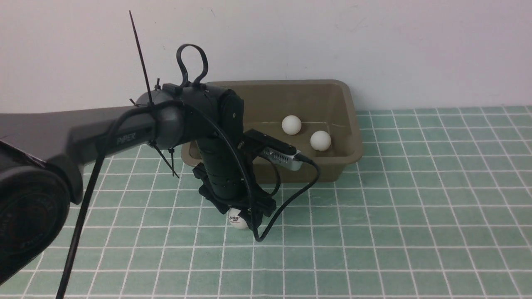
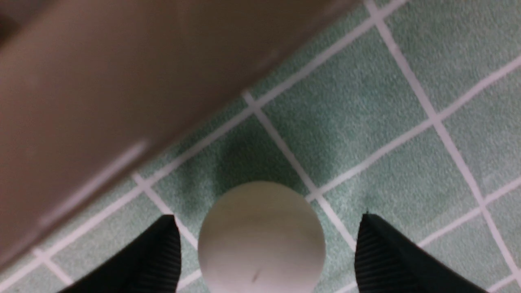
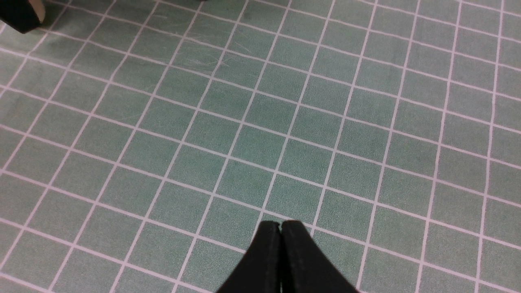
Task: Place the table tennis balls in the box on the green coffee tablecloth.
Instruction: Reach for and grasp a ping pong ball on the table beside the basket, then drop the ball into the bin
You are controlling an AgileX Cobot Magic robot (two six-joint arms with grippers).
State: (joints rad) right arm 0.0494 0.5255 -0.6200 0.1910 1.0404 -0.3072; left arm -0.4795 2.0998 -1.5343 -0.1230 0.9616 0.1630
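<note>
The olive-brown box point(image 1: 347, 109) stands at the back of the green coffee tablecloth point(image 1: 415, 207), against the wall. Two white table tennis balls point(image 1: 291, 124) point(image 1: 320, 140) lie inside it. A third ball with a logo point(image 1: 237, 219) lies on the cloth in front of the box, under my left arm. In the left wrist view my left gripper point(image 2: 266, 219) is open and straddles this ball point(image 2: 260, 240), with a small gap on each side. The box's wall point(image 2: 101, 81) is close by. My right gripper point(image 3: 281, 224) is shut and empty above bare cloth. Other balls are out of view.
My left arm point(image 1: 124, 133) reaches across the left of the front view, with its cables and wrist camera point(image 1: 278, 153) hanging before the box's front wall. A dark object point(image 3: 20, 14) shows at one corner of the right wrist view. A white wall rises behind the box.
</note>
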